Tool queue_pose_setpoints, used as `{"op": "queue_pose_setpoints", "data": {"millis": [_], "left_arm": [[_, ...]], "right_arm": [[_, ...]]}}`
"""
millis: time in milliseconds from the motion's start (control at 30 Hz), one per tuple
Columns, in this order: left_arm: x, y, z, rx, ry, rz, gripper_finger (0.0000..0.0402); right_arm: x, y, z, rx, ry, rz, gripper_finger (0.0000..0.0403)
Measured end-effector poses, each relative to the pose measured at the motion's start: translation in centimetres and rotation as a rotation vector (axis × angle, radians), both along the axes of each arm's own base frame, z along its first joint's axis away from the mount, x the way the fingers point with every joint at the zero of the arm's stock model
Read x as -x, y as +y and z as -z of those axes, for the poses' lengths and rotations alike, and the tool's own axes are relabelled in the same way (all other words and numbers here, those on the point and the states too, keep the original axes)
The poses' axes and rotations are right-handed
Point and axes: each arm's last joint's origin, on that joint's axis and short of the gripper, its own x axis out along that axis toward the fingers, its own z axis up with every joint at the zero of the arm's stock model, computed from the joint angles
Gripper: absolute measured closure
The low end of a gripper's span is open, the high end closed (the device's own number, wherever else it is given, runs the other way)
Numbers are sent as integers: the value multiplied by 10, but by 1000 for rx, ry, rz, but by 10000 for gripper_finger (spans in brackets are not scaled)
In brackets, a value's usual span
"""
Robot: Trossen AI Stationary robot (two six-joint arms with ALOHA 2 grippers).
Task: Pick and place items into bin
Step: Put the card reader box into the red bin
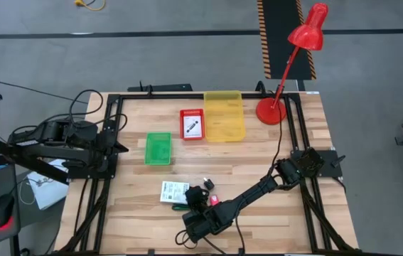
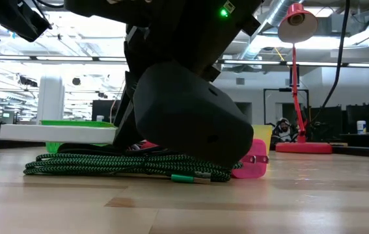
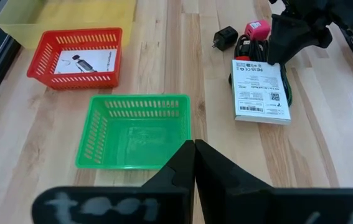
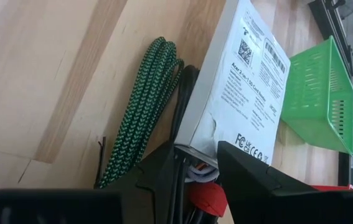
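A white printed packet (image 4: 238,81) is held just above the table near its front edge, partly over a coiled green braided cable (image 4: 142,106). Black cable and a red piece (image 4: 204,196) sit by the packet's near corner. A pink plug (image 3: 256,30) and a black adapter (image 3: 226,38) lie beside them. My right gripper (image 4: 198,152) is low over the table, gripping the packet, with one finger on each side of the packet's corner and the black cable. My left gripper (image 3: 193,149) is shut on nothing and waits above the table's left edge, short of the green bin (image 3: 132,102). My right gripper comes low and slanting from the table's near side, its fingers (image 4: 251,168) flanking the packet's corner (image 4: 195,146) and the black cable under it. The packet is held clear of the table, over the cable.
Beyond the green bin stand a red bin (image 1: 192,124) holding a white card and a yellow bin (image 1: 224,115). A red desk lamp (image 1: 279,107) stands at the far right corner. Black rails frame the table (image 1: 258,163), with bare wood at its middle right.
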Motion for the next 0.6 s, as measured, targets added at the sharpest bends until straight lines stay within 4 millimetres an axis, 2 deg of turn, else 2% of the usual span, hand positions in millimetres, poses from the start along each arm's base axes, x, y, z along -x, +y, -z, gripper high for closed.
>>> {"op": "queue_pose_setpoints", "data": {"millis": [600], "left_arm": [[0, 0, 0, -3, 0, 3, 401]], "right_arm": [[0, 0, 0, 1, 5, 0, 285]]}}
